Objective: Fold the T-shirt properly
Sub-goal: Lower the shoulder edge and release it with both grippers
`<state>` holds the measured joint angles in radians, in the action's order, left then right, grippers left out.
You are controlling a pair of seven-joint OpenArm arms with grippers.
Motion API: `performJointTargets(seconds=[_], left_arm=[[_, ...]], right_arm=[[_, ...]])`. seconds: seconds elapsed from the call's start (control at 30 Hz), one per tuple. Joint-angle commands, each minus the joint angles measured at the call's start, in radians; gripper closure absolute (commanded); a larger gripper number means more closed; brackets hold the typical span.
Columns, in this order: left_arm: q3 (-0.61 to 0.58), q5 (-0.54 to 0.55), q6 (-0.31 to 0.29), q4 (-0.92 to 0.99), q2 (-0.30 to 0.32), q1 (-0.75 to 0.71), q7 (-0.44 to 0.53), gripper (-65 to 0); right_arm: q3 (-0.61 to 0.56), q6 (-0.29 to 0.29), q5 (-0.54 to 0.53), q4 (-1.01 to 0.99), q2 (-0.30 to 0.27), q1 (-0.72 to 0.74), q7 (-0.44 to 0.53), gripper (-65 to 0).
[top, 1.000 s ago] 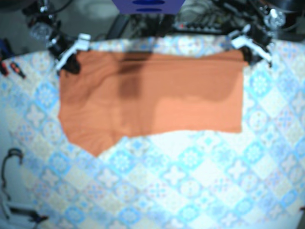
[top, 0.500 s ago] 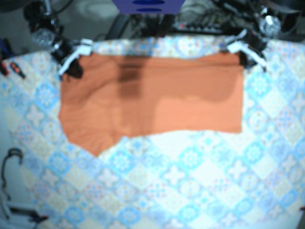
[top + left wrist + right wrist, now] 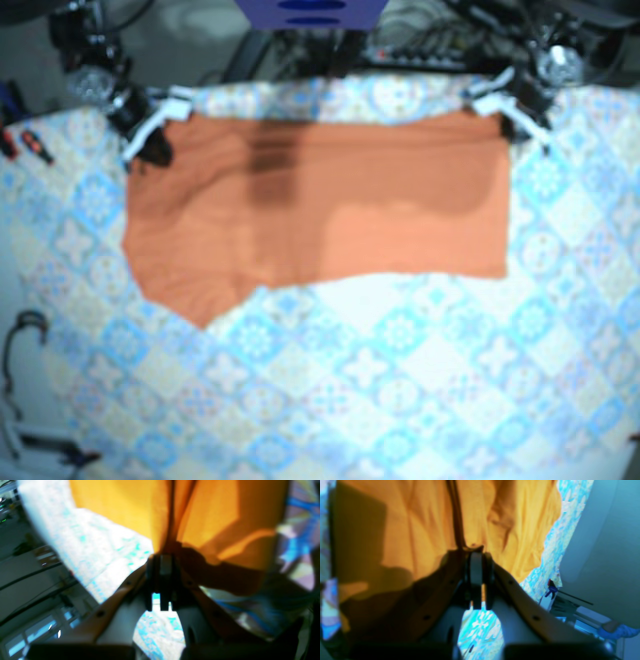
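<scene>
An orange T-shirt (image 3: 320,210) lies folded flat on the far half of the patterned tablecloth (image 3: 400,380), with one pointed flap at its near left. My right gripper (image 3: 150,135) is at the shirt's far left corner, and my left gripper (image 3: 505,112) is at the far right corner. In the right wrist view the gripper (image 3: 477,553) is shut, and a taut ridge of orange cloth (image 3: 395,530) runs away from its tips. The left wrist view shows the same: the gripper (image 3: 163,556) is pinched on a raised fold of the shirt (image 3: 215,517).
Red-handled tools (image 3: 30,145) lie at the table's left edge. A dark cable loop (image 3: 25,335) sits at the near left. Cables and equipment (image 3: 420,45) crowd the space behind the table's far edge, with a blue object (image 3: 310,12) at top centre.
Both grippers have shifted a little away from the table's far edge, the left one also inward. The shirt's far corners went with them; the rest of the cloth lies as before.
</scene>
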<state>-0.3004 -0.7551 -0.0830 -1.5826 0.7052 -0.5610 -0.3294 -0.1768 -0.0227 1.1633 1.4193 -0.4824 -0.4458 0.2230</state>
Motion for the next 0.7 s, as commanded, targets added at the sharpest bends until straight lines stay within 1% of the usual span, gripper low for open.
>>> performJointTargets(seconds=[0.0,0.3,0.47,0.57,0.67], left_arm=[[0.008,-0.007,0.021,-0.009,0.003,0.012,0.0,0.0],[0.007,-0.007,0.021,-0.006,-0.019,0.049,0.005,-0.1],[0.007,-0.007,0.021,-0.006,-0.019,0.051,0.006,-7.5],[0.007,-0.007,0.021,-0.006,-0.019,0.049,0.006,-12.7],[0.007,-0.007,0.021,-0.006,-0.019,0.048,0.008,-20.7]], right_arm=[[0.006,0.017,-0.007,0.007,-0.016,0.005,-0.001,0.0],[0.006,0.017,-0.007,0.002,-0.014,0.005,0.0,0.0],[0.006,0.017,-0.007,0.002,-0.014,0.005,0.0,-0.6],[0.006,0.017,-0.007,0.001,-0.014,0.005,0.0,-5.1],[0.006,0.017,-0.007,0.001,-0.014,0.005,0.0,-10.4]])
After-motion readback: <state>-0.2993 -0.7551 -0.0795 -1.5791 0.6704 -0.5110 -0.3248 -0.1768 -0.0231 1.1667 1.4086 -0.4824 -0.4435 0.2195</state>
